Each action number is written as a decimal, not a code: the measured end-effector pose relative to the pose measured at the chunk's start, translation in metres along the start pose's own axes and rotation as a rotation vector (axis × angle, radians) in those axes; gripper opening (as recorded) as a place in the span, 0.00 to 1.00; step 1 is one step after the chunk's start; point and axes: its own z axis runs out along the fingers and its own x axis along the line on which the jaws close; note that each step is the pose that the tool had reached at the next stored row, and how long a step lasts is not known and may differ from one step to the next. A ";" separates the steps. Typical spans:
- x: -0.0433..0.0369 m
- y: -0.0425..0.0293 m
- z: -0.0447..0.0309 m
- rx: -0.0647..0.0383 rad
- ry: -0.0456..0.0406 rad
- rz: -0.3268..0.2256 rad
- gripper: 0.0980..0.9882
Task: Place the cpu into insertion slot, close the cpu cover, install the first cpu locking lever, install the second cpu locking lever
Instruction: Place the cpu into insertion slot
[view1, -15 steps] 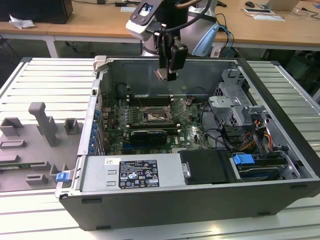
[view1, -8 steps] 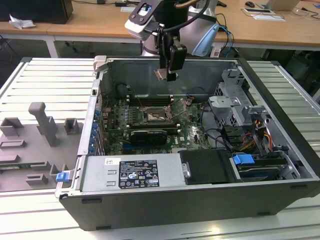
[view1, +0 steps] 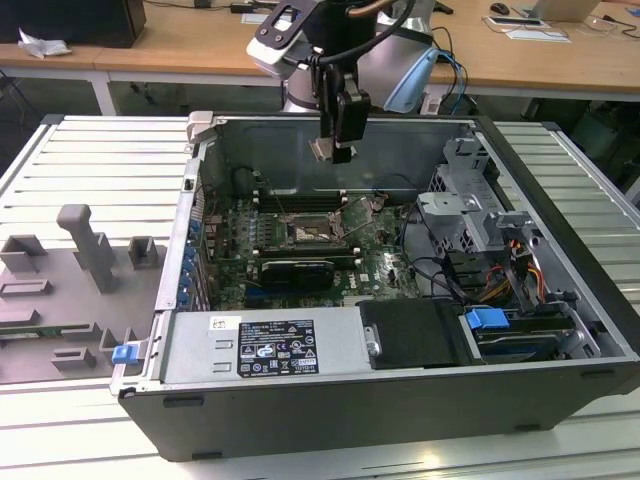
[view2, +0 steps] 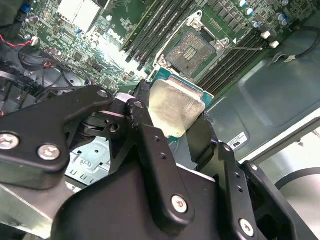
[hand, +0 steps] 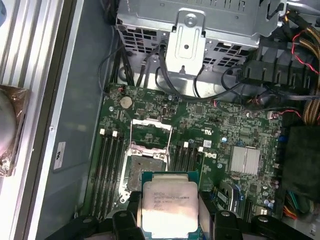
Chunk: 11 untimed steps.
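The pincer hangs over the open case, which lies on the slatted surface. Its two black fingers are pressed against opposite edges of the cpu, pinching it with the pale metal face in sight in both wrist views.

The cpu is in the air, well above the motherboard and touching nothing but the fingers. In the exterior view it sits below the top edge of the case's far wall, roughly over the slot.

The slot is bare, its dark contact field showing. The cover is swung open, lying just beyond the slot toward the drive cage. In the second wrist view a thin lever runs off from the slot's corner. Long black memory slots flank the slot on both sides.
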 end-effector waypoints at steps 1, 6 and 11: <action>0.0000 0.0000 0.0001 0.000 -0.0008 0.007 0.49; 0.0000 0.0000 0.0005 0.000 -0.0050 0.047 0.49; 0.0000 -0.0001 0.0007 0.000 -0.0079 0.073 0.49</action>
